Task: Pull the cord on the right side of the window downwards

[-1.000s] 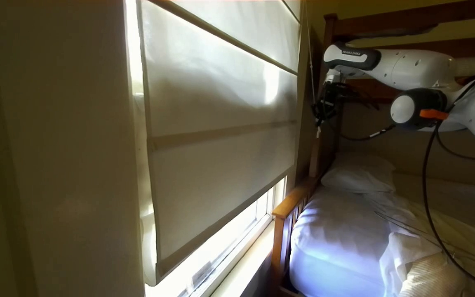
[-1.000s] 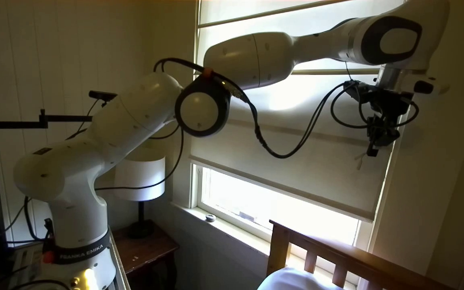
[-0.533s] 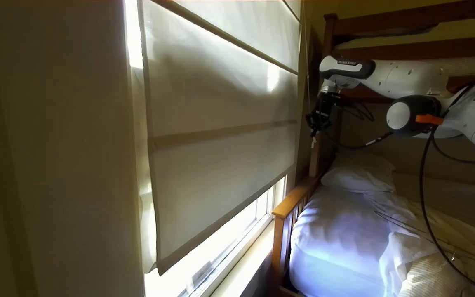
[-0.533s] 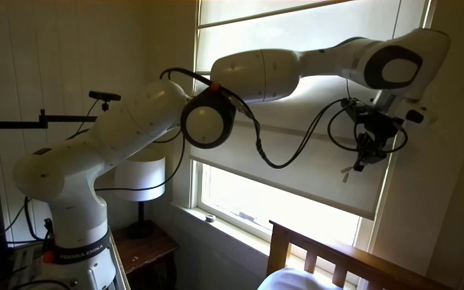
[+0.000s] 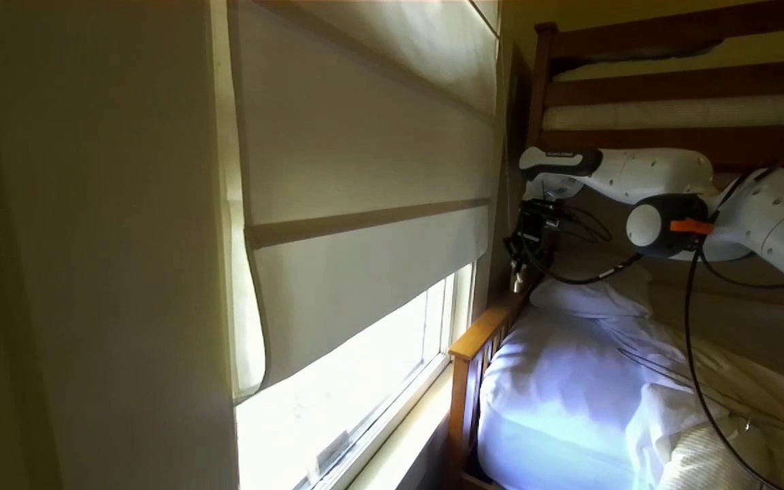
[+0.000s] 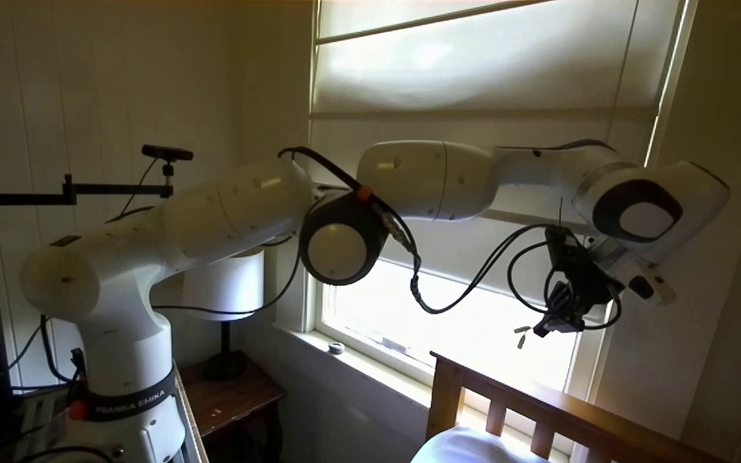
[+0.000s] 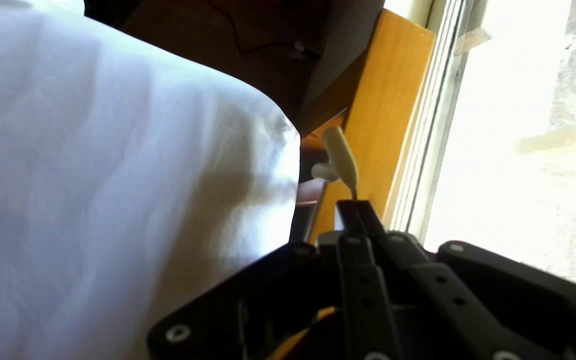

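Folded cream cloth (image 6: 396, 77) hangs over the window (image 6: 473, 334). Low before it, the hair-thin cord (image 7: 354, 194), tipped with pale, smooth capsules (image 7: 340, 154), is pinched by the end effector (image 7: 359, 212); the forearm (image 6: 419, 180) lies level, wrist tilted down.

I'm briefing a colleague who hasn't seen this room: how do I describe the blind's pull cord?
Start at the tall window with the cream shade, then find the black gripper near its right edge in an exterior view. The closed jaws pinch the pull cord, whose two pale tips poke out beyond. Unlike the thick black cable looping nearby, it's hair-thin.
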